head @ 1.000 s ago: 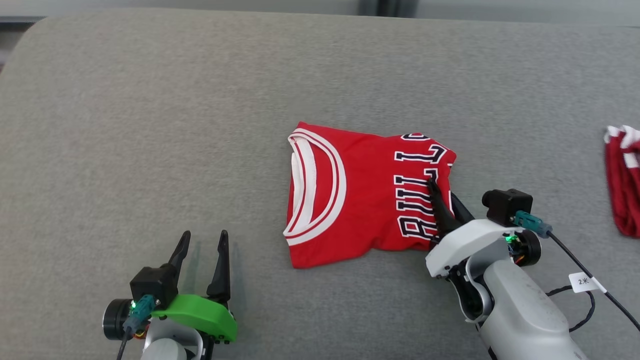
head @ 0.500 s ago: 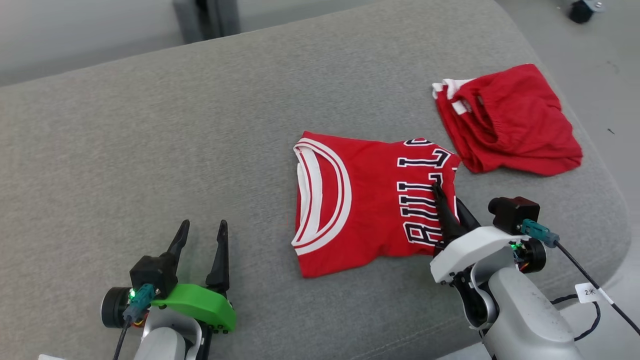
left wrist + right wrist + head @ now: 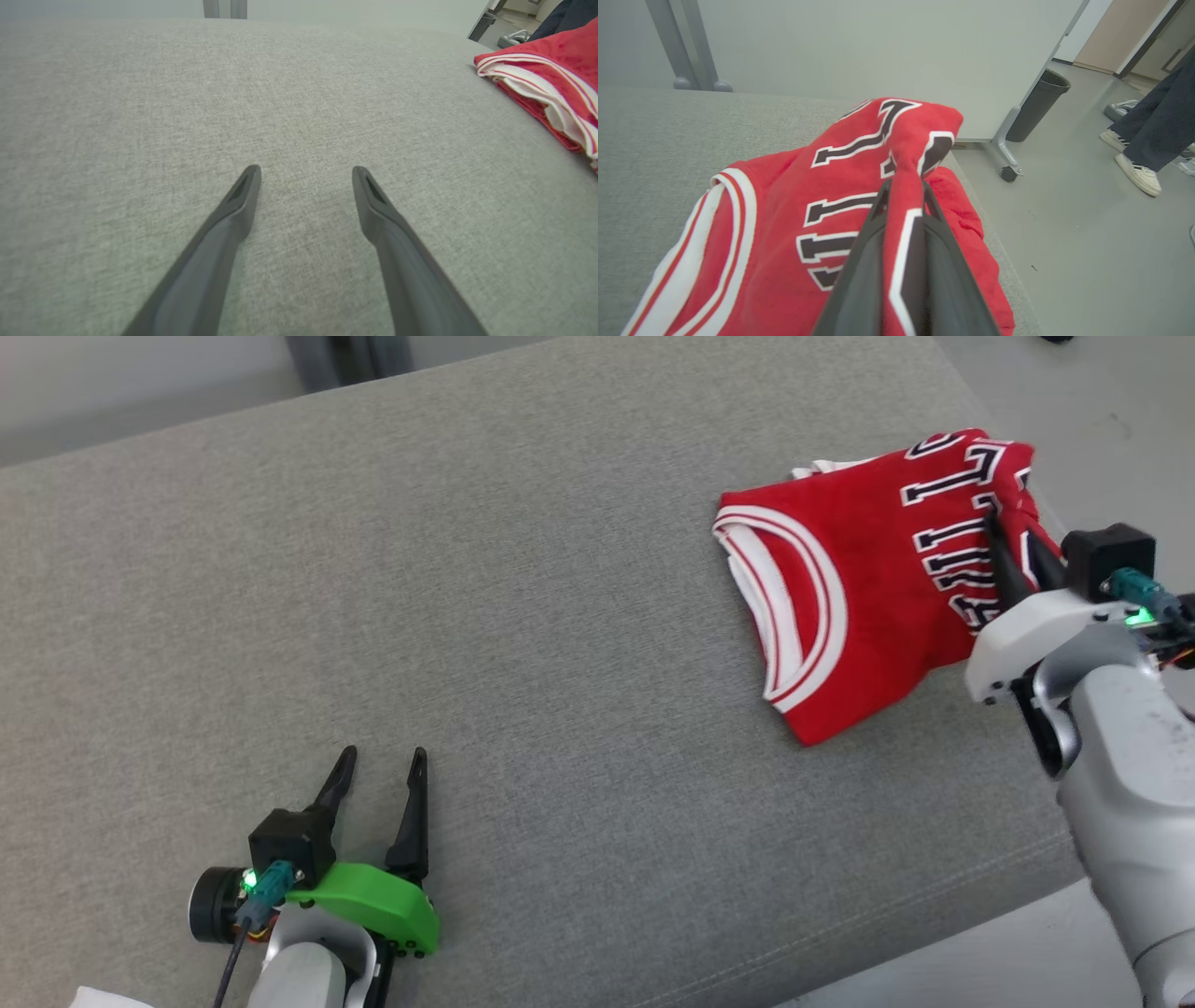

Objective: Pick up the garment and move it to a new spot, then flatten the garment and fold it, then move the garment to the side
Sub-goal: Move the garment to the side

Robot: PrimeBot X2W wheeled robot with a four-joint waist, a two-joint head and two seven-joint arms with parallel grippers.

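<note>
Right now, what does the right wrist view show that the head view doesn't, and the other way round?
Right wrist view's own: a close look at a fold of the jersey pinched in the right gripper, plus a dark bin, a caster wheel and a person's legs with white shoes on the floor beyond.
Head view's own: the left gripper, open, well apart from the jersey.
Shared: the jersey, held by the right gripper near the right end of the grey cushion.
</note>
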